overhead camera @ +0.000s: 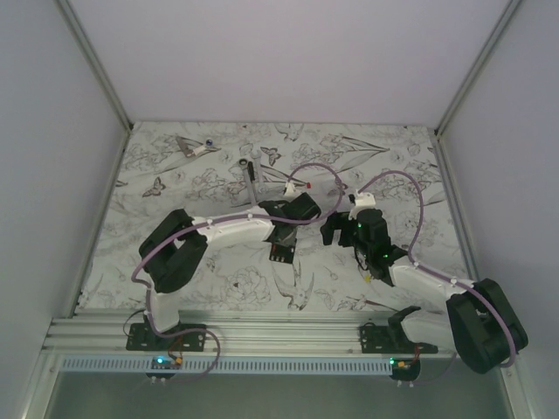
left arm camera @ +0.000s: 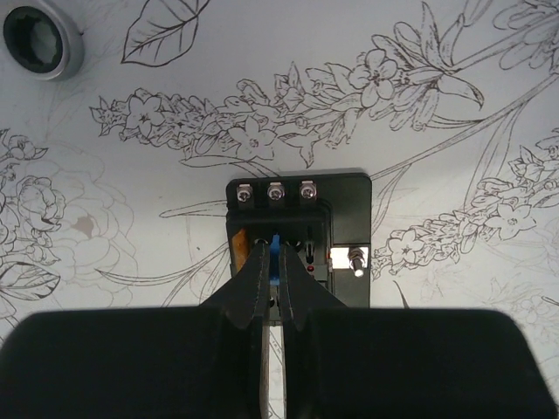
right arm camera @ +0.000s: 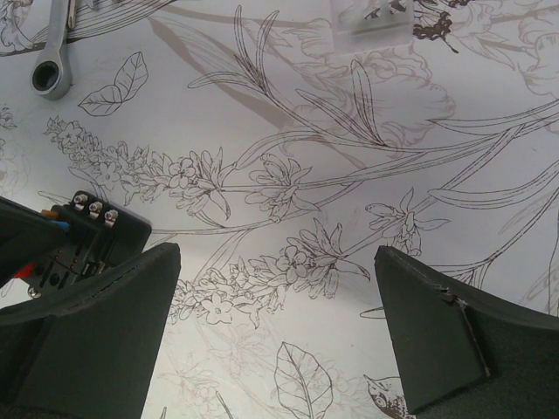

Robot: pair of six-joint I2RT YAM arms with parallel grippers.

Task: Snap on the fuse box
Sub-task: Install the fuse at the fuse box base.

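Fuse box (overhead camera: 281,254) sits flat on the flower-print table (overhead camera: 393,157), mid frame in the top view, right under the left claw (overhead camera: 283,240). That claw's fingers (left arm camera: 255,284) are pressed together w/ the tips down on the box top, right at a blue fuse (left arm camera: 276,247). Can't tell if they pinch it or just touch it. 3 screws (left arm camera: 274,193) line the box's upper edge in the left wrist cam.

Right claw (overhead camera: 339,229) is spread wide, just right of the box, w/ only bare cloth showing btw its fingers (right arm camera: 96,332).

Other stuff:
- Wrench (overhead camera: 249,177) lies above the box, apart from it. Its ring head is in the upper left of both wrist views.
- Clear plastic bit (overhead camera: 297,186) w/ some red on it, near the wrench, top center.
- Small part (overhead camera: 194,147) far upper left, well apart.

Only cloth lies btw the right claw and the box.
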